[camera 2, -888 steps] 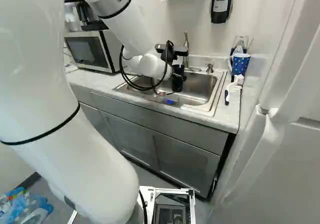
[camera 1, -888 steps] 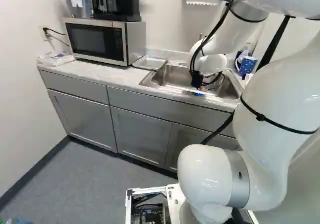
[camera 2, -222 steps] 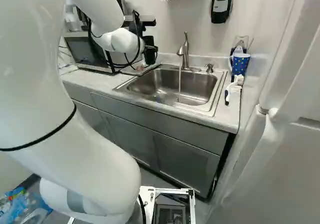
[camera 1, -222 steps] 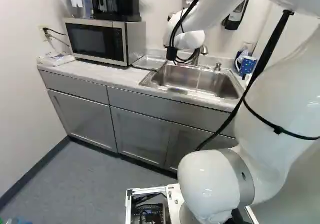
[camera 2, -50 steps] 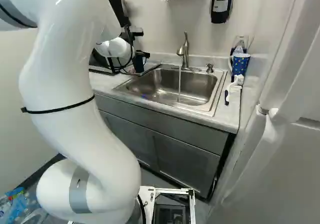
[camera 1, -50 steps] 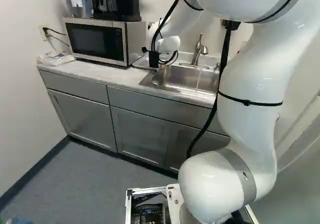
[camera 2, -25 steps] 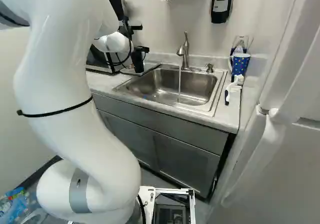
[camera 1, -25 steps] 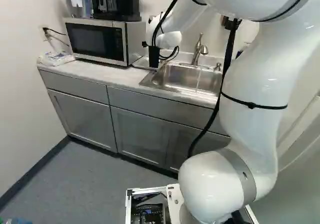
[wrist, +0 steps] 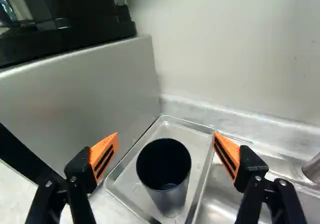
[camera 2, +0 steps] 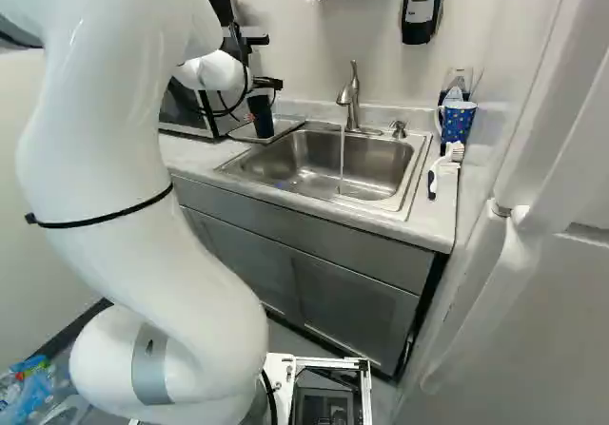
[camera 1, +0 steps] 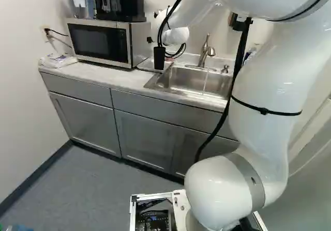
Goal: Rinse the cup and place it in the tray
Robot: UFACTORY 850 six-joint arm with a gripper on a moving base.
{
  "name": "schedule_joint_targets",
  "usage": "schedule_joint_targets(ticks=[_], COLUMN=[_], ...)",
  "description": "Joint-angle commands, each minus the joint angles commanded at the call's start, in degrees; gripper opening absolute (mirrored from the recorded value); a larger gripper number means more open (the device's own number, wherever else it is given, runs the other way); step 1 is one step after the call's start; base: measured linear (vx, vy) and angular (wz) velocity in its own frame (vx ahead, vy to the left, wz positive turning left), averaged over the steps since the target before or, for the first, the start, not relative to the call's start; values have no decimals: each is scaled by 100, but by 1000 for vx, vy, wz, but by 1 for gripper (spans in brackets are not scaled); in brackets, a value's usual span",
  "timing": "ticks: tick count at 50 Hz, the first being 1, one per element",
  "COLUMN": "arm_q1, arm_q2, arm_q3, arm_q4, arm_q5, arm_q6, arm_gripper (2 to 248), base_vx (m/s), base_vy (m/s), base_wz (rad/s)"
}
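Over the tray at the sink's left end, my gripper (camera 1: 160, 59) hangs with its fingertips hard to make out in the base views. In the wrist view the gripper (wrist: 166, 138) is open, its orange pads wide apart on either side of the cup. The cup (wrist: 170, 199), grey outside and dark inside, stands upright in the shallow metal tray (wrist: 125, 186). Neither pad touches it. A thin stream of water (camera 2: 342, 159) runs from the faucet (camera 2: 353, 102) into the sink (camera 2: 314, 164).
A microwave (camera 1: 98, 42) bearing a coffee maker (camera 1: 120, 1) stands left of the tray. Right of the sink are a blue dotted mug (camera 2: 458, 123) and a white brush (camera 2: 441, 170). A soap dispenser (camera 2: 422, 2) hangs on the wall.
Since the earliest frames my gripper has gone from over the sink to over the tray. During the last second the arm has shifted only slightly. The base has stayed put.
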Motion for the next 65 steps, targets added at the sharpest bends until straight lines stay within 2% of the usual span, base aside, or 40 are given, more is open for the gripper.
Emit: schedule_joint_targets(ticks=[15,34,65], arm_q1=[-121,-402,-887], arm_q2=[174,461,703], arm_q3=[7,84,335], arm_q4=[0,0,0], arm_q5=[0,0,0], arm_q6=[0,0,0], arm_gripper=[247,247,247], base_vx=[0,0,0], base_vy=[0,0,0], base_wz=[0,0,0])
